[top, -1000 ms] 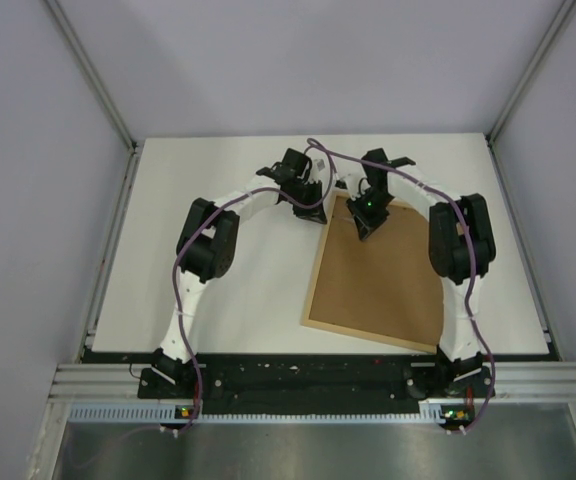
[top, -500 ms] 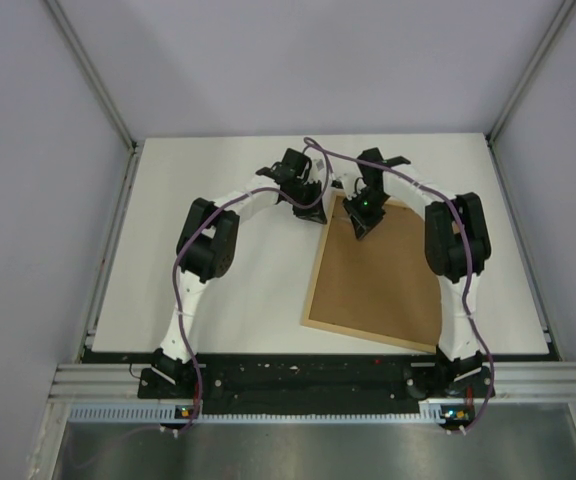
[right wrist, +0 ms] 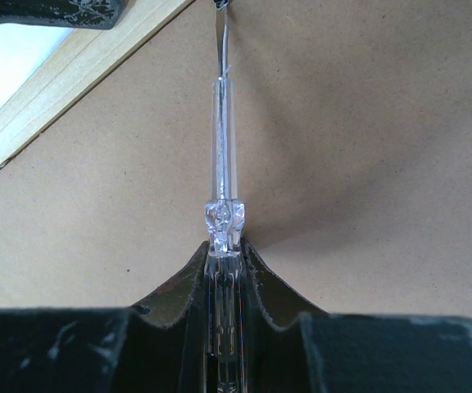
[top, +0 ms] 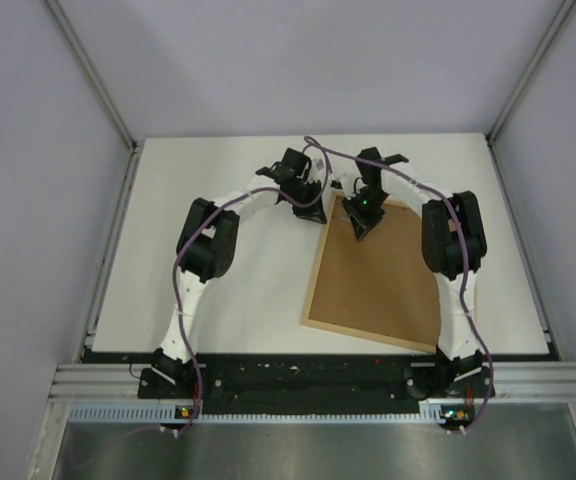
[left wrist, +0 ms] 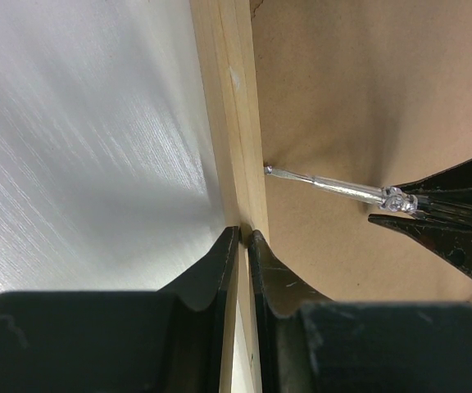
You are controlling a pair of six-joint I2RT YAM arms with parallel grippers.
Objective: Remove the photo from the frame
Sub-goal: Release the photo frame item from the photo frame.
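Down at the near edge, the two arm bases (top: 173,372) sit bolted side by side. Just beyond the right one lies the frame (top: 373,285), flat on the white table (top: 218,290) with its brown fibreboard back facing up, so the photo is out of sight. Its long axis runs away from me, the far end leaning a little to the right, and it takes up the right half of the table.

Further out, at the far left corner, the left gripper (left wrist: 242,237) has its fingers almost together, tips down on the light-wood rail. I cannot tell whether they actually pinch it. Just beside it, over the board, the right gripper (right wrist: 224,250) is clamped on a thin tool (right wrist: 222,155) with a clear handle. The tool's metal tip reaches the seam where the board meets the rail. The right forearm (top: 453,240) crosses above the frame's right edge and hides part of it. Behind everything stand plain grey walls (top: 298,70).
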